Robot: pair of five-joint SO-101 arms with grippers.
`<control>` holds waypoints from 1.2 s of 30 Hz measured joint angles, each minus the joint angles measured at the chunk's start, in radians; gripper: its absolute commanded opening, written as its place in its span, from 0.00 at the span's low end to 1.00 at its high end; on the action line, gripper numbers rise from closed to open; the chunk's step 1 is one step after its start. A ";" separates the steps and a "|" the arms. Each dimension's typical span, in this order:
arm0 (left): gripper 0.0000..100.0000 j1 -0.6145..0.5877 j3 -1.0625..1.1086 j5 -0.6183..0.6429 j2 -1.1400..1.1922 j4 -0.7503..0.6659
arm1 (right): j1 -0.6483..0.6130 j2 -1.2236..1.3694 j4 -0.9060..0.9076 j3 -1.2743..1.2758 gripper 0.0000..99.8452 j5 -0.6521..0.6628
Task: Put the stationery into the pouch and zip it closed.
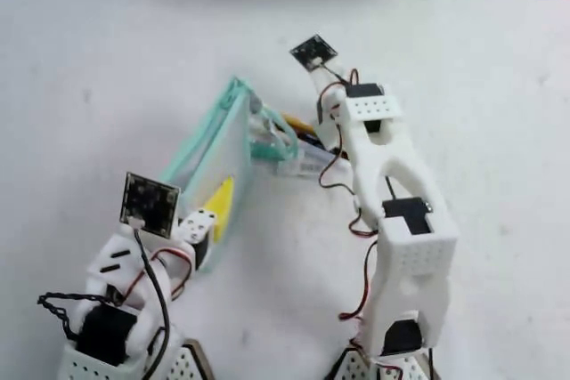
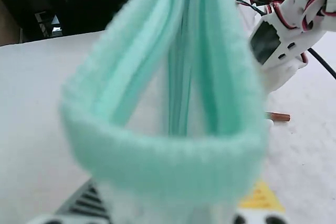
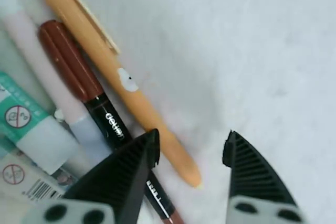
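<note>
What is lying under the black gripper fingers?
Under the right gripper, on the white table, lie an orange pen and a brown pen. One finger covers part of the brown pen.

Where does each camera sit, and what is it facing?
High view: fixed above, looking down on table, left arm, right arm, pouch.
Left wrist view: on the left arm, close against the pouch; right arm beyond.
Right wrist view: on the right arm, above the pens; own jaws open.
Shared: pouch, high and left wrist views.

Fuzzy cloth pouch [image 2: 168, 167], glossy plastic pen [image 3: 137, 103]
</note>
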 measured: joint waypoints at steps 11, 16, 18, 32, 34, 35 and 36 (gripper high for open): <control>0.18 0.000 0.000 0.000 0.000 0.000 | 0.000 0.035 -0.008 -0.017 0.19 0.000; 0.18 0.000 0.000 0.000 0.000 0.000 | -0.029 0.026 0.040 -0.017 0.19 0.025; 0.18 0.000 0.000 0.000 0.000 0.000 | -0.044 0.026 0.043 -0.017 0.19 0.051; 0.18 0.000 0.000 0.000 0.000 0.000 | -0.049 0.057 0.026 -0.028 0.10 0.072; 0.18 0.000 0.000 0.000 0.000 0.000 | -0.049 0.057 0.026 -0.028 0.14 0.074; 0.18 0.000 0.000 0.000 0.000 0.000 | -0.049 0.057 0.026 -0.028 0.15 0.074; 0.18 0.000 0.000 0.000 0.000 0.000 | -0.049 0.057 0.026 -0.028 0.15 0.074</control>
